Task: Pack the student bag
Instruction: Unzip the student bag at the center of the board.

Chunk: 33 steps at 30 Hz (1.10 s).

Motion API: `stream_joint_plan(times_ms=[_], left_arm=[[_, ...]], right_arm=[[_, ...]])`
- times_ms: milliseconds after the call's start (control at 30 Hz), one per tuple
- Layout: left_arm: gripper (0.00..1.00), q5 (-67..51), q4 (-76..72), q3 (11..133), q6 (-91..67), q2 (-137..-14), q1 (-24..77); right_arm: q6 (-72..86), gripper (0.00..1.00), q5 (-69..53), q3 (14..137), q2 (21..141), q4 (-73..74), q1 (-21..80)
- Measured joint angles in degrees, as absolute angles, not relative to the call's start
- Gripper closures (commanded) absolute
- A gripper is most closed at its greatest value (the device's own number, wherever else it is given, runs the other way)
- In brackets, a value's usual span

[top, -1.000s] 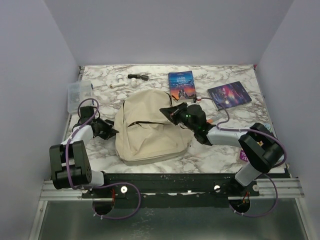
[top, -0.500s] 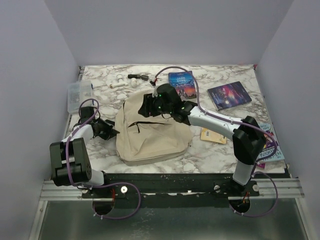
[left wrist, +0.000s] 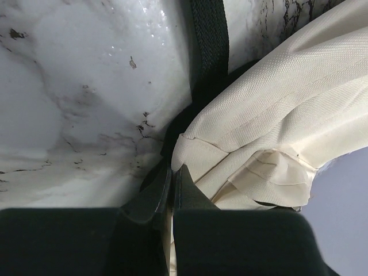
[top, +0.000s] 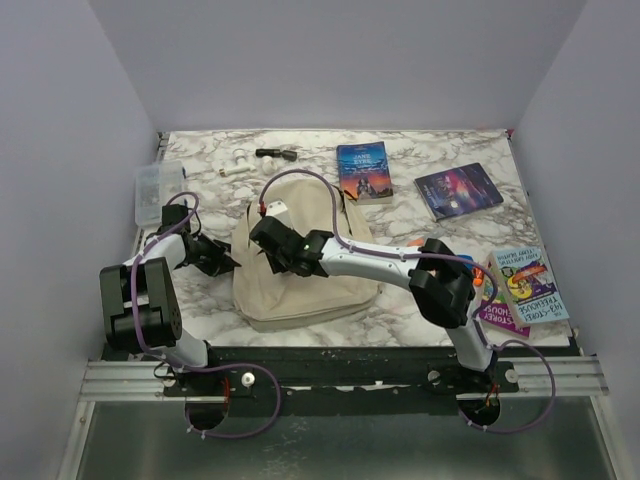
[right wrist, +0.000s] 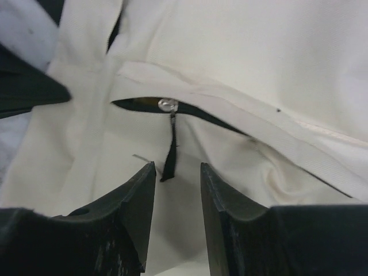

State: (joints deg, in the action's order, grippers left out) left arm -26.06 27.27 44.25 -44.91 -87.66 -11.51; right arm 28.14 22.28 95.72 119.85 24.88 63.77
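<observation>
The student bag (top: 300,295), a beige canvas backpack, lies flat in the middle of the marble table. My left gripper (top: 222,262) is at its left edge. In the left wrist view its jaws (left wrist: 172,172) are shut on a fold of the bag's fabric (left wrist: 276,103), beside a black strap (left wrist: 208,46). My right gripper (top: 268,237) reaches across the bag to its upper left. In the right wrist view it (right wrist: 177,169) is open just short of the black zipper pull (right wrist: 169,149). The pull hangs from a silver slider (right wrist: 167,104) on a slightly open pocket zipper.
A blue book (top: 363,170) and a dark book (top: 458,190) lie behind the bag. Colourful books (top: 528,283) lie at the right edge. A clear plastic box (top: 158,190) stands at the far left. Small items (top: 276,154) lie near the back wall.
My right arm has swung left across the bag, from its right side to the zipper at its upper left. My left gripper has stayed on the bag's left edge.
</observation>
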Motion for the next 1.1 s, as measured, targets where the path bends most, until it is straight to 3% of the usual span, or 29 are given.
stream_joint_plan(times_ms=[500,567,667,700,1100], left_arm=[[1.0,-26.13,28.42,44.58,-43.83,-87.66,-11.51],[1.0,-26.11,28.42,44.58,-43.83,-87.66,-11.51],[1.0,-26.11,28.42,44.58,-43.83,-87.64,-11.51],[1.0,-26.11,28.42,44.58,-43.83,-87.64,-11.51],[1.0,-24.64,29.45,44.56,-42.98,-83.88,-11.68]], right_arm=[[27.14,0.67,27.0,97.38,122.26,21.85,63.33],[27.0,0.72,27.29,98.35,123.52,21.71,63.33],[26.89,0.96,28.62,98.48,124.31,21.89,63.33],[26.89,0.99,29.26,98.48,124.31,21.98,63.33],[26.81,0.99,33.1,90.7,116.64,23.62,61.56]])
